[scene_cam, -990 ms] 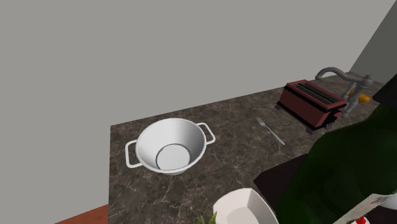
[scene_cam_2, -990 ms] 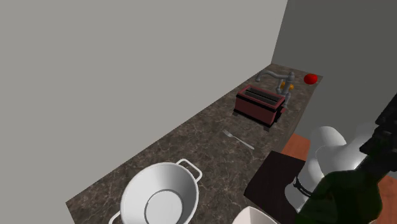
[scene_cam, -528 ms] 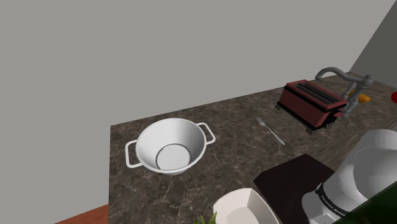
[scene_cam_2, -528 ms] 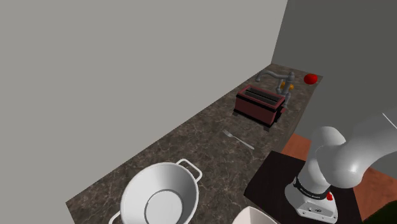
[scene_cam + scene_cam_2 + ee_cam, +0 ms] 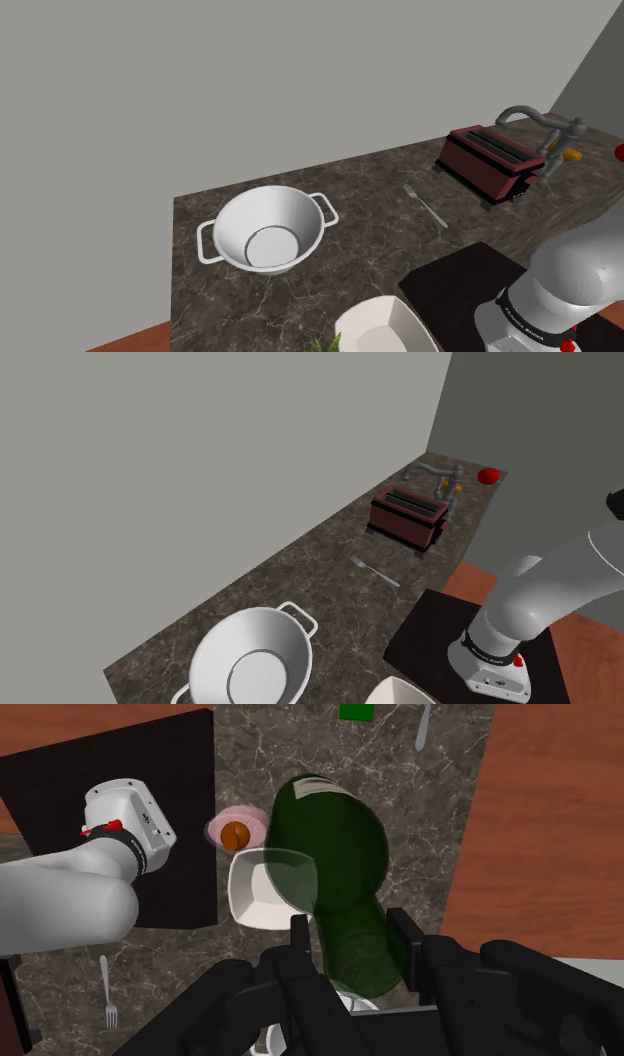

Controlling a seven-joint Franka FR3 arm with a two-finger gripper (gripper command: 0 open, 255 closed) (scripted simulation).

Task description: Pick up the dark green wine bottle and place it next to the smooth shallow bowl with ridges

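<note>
The dark green translucent wine bottle (image 5: 338, 864) hangs above the dark marbled counter (image 5: 425, 834). Its narrower end is clasped on both sides by the fingers (image 5: 299, 936) of the all-black gripper (image 5: 352, 946), and its wide body points down and away. The carry looks under way. The bottle overlaps the white shallow squarish bowl (image 5: 250, 894) below, so the next move calls for shifting aside and lowering it upright onto bare counter just beside the bowl, clear of the small pink round thing (image 5: 236, 831).
</note>
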